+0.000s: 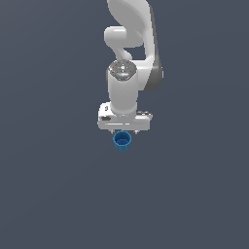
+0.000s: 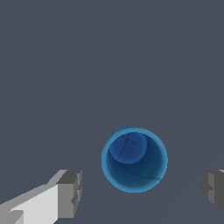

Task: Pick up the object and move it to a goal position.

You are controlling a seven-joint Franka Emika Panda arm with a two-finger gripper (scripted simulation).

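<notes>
Spread wide apart, the white tool with its grey finger pads hangs over the small blue cup-like bucket, gripping nothing. In the wrist view the bucket's round rim shows between the two pads, closer to neither by much, and clear grey gaps separate it from each one; no pad touches it. Looking straight down its open mouth, I can see a smooth blue inside wall narrowing to a smaller, lighter blue bottom, so the bucket stands upright with its opening facing up.

From the exterior view, the same bucket sits on the plain dark grey tabletop, just below the tool's broad white body in the picture, and it is plainly narrower than that body. None of its rim is hidden by the tool. Whether the fingertips reach down to the level of the rim I cannot tell from either view.

Above the tool rises the white, rounded robot arm with grey joint sections, running up out of the top of the exterior view. The tabletop is one flat even grey all around the bucket.
</notes>
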